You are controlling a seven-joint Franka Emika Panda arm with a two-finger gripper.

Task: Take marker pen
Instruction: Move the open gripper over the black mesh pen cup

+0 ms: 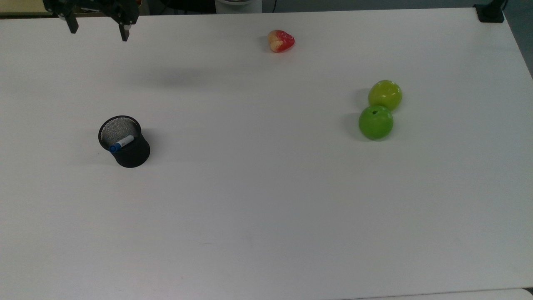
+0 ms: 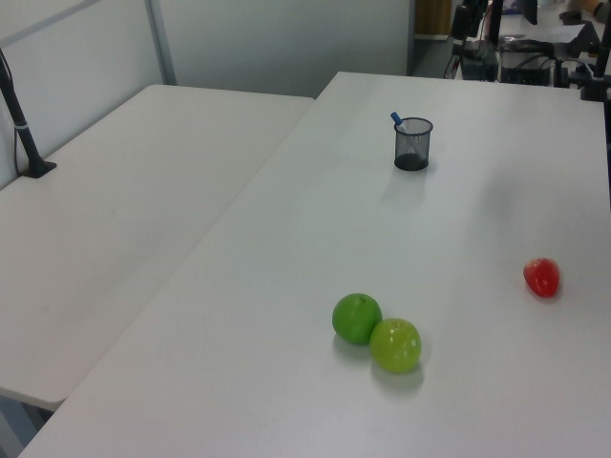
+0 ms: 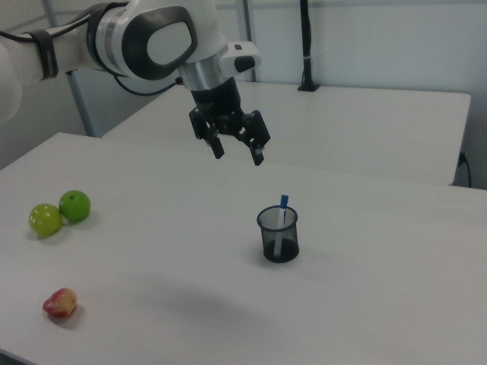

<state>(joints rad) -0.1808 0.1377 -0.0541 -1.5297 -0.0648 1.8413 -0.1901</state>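
Hanging above the white surface (image 1: pixel 266 208) with its two fingers spread wide and nothing between them, the end effector (image 3: pixel 237 152) sits up and to the right view's left of the black mesh cup (image 3: pixel 278 236), well apart from it. Standing tilted inside that cup, the marker pen (image 3: pixel 282 217) leans on the rim with its blue cap poking out above the mesh. Two green apples (image 1: pixel 377 110) touch each other toward the top view's right, and a red-and-yellow fruit (image 1: pixel 281 41) lies near the far edge.
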